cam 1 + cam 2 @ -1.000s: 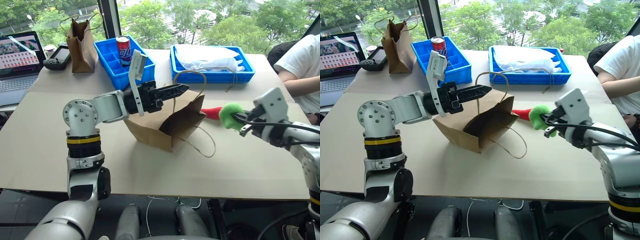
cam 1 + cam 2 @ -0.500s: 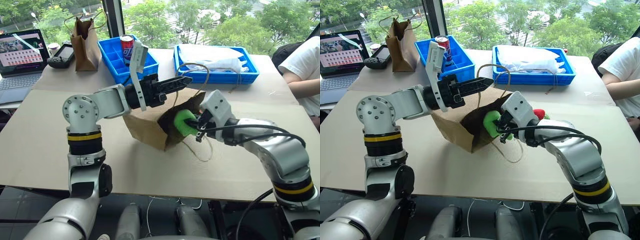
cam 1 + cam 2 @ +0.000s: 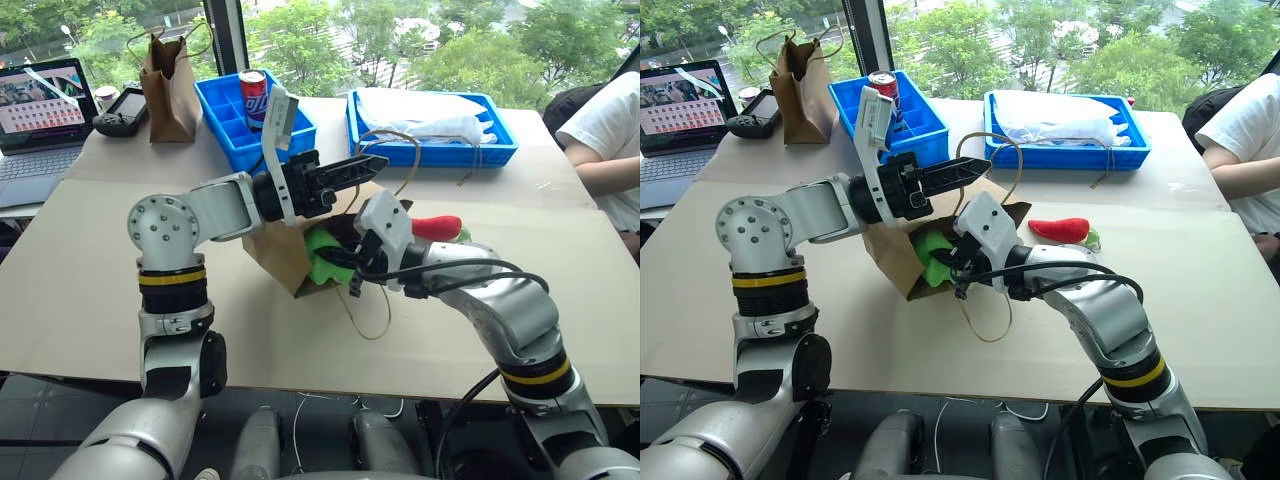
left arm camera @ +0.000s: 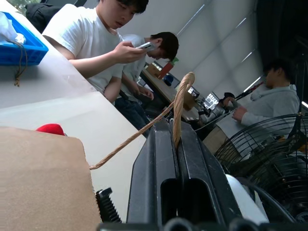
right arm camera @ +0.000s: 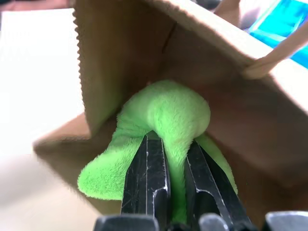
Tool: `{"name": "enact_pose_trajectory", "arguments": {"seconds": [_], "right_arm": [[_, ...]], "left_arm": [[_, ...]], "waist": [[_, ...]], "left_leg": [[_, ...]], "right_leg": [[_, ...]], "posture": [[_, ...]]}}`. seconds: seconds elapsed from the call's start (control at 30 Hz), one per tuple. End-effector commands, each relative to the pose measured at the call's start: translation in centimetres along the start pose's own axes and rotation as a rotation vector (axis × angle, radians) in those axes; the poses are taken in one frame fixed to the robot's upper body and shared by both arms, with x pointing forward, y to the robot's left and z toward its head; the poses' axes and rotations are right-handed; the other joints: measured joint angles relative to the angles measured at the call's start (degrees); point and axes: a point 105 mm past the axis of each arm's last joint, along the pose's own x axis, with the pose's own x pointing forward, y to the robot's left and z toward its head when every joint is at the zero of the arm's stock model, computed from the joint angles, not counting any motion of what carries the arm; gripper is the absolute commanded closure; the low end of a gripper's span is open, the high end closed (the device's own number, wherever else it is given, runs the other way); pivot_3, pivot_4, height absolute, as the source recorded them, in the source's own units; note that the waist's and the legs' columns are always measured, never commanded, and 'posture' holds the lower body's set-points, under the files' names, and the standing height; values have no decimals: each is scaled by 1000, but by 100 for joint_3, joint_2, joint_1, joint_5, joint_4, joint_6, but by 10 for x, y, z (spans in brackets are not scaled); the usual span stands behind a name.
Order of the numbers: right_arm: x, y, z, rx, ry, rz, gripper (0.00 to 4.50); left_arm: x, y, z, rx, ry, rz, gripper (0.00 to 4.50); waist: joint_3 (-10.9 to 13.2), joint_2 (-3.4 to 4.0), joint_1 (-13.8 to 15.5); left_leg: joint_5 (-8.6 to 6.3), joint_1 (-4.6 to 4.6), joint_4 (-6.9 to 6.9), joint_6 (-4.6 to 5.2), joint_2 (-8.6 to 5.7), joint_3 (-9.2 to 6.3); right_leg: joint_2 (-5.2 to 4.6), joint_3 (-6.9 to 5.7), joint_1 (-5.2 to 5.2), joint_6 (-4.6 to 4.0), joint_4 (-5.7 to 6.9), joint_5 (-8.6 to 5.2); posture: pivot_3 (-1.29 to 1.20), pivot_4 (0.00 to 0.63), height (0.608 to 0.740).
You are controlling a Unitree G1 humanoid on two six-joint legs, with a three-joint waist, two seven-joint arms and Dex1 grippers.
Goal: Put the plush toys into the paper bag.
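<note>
My right gripper (image 5: 166, 159) has its fingers (image 5: 147, 178) pinched narrowly on a fold of the fuzzy green ball (image 5: 166, 118), and the ball sits inside the mouth of the paper bag (image 3: 285, 255), with the bag's brown walls around it in the right wrist view. From the head camera I see the ball (image 3: 932, 250) bulging at the bag's opening, the gripper's white housing just behind it.

My left gripper (image 4: 175, 139) has its fingers (image 4: 154, 168) pressed together on one twisted paper handle (image 4: 179, 103) of the bag, holding that loop up over the opening. The other handle (image 3: 365, 320) trails loose on the counter (image 3: 90, 260) in front of the bag. The bag leans on its side near the middle of the counter, its mouth turned toward my right arm.

The red chili pepper (image 3: 432, 227) lies on the counter just behind my right forearm, apart from the bag; something green shows at its end toward the right edge, probably the stem, though I can't make it out clearly.

Along the counter's far edge stand two blue trays (image 3: 225, 120), the left one with a soda can (image 3: 248, 95) in it, the right one (image 3: 500, 150) holding a white plastic bag (image 3: 420, 112). Toward the far left corner stand a darker brown paper bag (image 3: 170, 85), a handheld controller (image 3: 122, 110) and a laptop (image 3: 40, 110). A person in a white shirt (image 3: 605, 125) sits at the right edge.
</note>
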Motion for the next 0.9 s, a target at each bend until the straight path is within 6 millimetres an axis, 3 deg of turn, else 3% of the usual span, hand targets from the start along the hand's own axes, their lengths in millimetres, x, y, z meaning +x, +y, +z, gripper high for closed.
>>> {"name": "enact_pose_trajectory", "arguments": {"seconds": [0.03, 0.23, 0.33, 0.57, 0.6, 0.73, 0.87, 0.9], "right_arm": [[8, 1, 7, -177, -40, 8, 4464], [20, -4, 8, -419, -59, -18, 4464], [25, 1, 4, -257, -114, 4, 4464], [21, 5, 2, -58, -154, 19, 4464], [20, 5, 2, -40, -155, 25, 3595], [7, -2, 5, -12, -152, -4, 2354], [-34, -33, -11, -18, -96, -138, 1020], [-41, -36, -15, -19, -79, -154, 1020]], "left_arm": [[-1, -11, 5, 25, -34, -34, 4500], [-3, -10, 5, 24, -42, -26, 4500], [-3, -10, 5, 25, -47, -24, 4500], [-4, -9, 6, 29, -54, -19, 4500], [-4, -9, 6, 29, -55, -17, 4500], [-4, -6, 3, 38, -41, 3, 4500], [-6, 5, -3, 17, -36, 51, 4500], [-6, 6, -4, 17, -35, 53, 4500]], "waist": [[0, 0, -5], [0, 0, -20], [0, 0, -19], [0, 0, -3], [0, 0, -3], [0, 0, -5], [0, 0, 23], [0, 0, 34]], "left_leg": [[0, 0, 0, 0, 0, 0], [1, 1, -3, -1, 1, 0], [2, 1, -4, -4, 2, -1], [6, 0, -5, -10, 1, -3], [7, 0, -5, -11, 1, -3], [7, 1, -5, -12, 1, -3], [7, 1, -7, -12, -1, -3], [7, 0, -7, -12, -2, -3]], "right_leg": [[1, 0, 0, 0, 0, 0], [2, -1, -4, 0, 0, 0], [2, -1, -3, 0, 0, 0], [0, -3, -1, -1, 0, 1], [0, -3, -2, -2, 2, 1], [1, -4, -2, -2, 2, 1], [-2, -4, 3, -1, -2, 1], [-3, -4, 3, -1, -4, 1]], "posture": [[0, 150, 722], [0, 150, 722], [0, 150, 722], [0, 150, 722], [0, 150, 722], [0, 150, 722], [0, 150, 722], [0, 150, 722]]}}
